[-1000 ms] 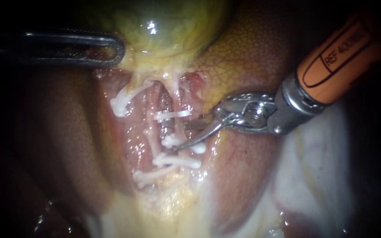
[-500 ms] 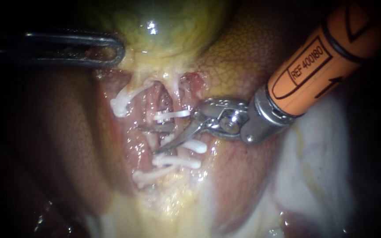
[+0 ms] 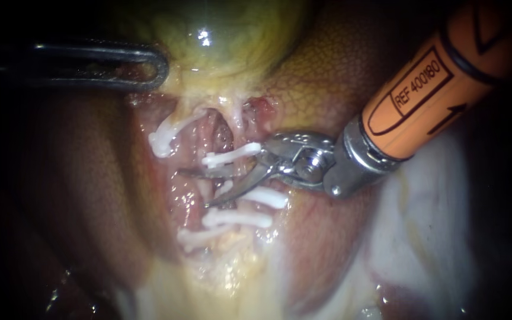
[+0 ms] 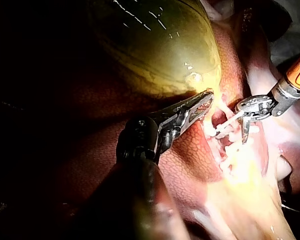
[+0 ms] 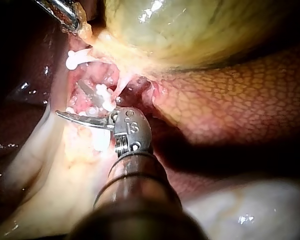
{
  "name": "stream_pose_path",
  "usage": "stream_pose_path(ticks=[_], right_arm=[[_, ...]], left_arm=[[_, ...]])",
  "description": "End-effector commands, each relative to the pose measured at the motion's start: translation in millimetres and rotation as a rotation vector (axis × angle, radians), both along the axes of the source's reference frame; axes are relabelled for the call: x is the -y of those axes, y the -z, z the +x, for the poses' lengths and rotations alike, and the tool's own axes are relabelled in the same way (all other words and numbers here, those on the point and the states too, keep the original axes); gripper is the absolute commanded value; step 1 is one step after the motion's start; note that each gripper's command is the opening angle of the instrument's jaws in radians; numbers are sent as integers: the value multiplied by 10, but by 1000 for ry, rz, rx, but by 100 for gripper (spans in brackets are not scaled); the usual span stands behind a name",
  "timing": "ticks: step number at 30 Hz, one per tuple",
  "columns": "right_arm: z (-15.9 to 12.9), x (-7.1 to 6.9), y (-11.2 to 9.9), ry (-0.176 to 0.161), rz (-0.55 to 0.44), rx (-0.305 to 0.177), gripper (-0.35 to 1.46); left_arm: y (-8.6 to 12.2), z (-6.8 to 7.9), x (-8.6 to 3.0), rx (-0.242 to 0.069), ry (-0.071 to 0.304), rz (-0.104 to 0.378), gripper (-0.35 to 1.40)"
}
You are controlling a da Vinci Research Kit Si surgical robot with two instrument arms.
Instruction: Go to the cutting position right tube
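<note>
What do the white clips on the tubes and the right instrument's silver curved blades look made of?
White clips: probably plastic; opaque, matte, no metallic shine. Right instrument blades: seemingly polished steel; silvery, with bright glints at the hinge.

On liver (image 3: 339, 83): gallbladder (image 3: 220, 35) well beyond parted jaws of right instrument (image 3: 200, 188), clipped tubes (image 3: 236, 121) between and beside those jaws.
</note>
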State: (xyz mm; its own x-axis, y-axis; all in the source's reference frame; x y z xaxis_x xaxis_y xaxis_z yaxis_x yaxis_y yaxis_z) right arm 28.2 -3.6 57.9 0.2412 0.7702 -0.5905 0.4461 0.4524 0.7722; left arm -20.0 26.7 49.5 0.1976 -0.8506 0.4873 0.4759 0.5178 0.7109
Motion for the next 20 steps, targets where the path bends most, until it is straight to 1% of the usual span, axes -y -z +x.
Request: stream_pose_path(ticks=[1,5,7,20], right_arm=[[0,-1,3,-1,3,-5,63],[1,-3,14,-1,6,-16,63],[1,-3,16,-1,1,-19,63],[1,-4,16,1,2,-21,63]], left_arm=[[0,0,0,0,0,0,-35],[0,0,0,0,0,0,-35],[0,0,0,0,0,0,-35],[0,0,0,0,0,0,-35]])
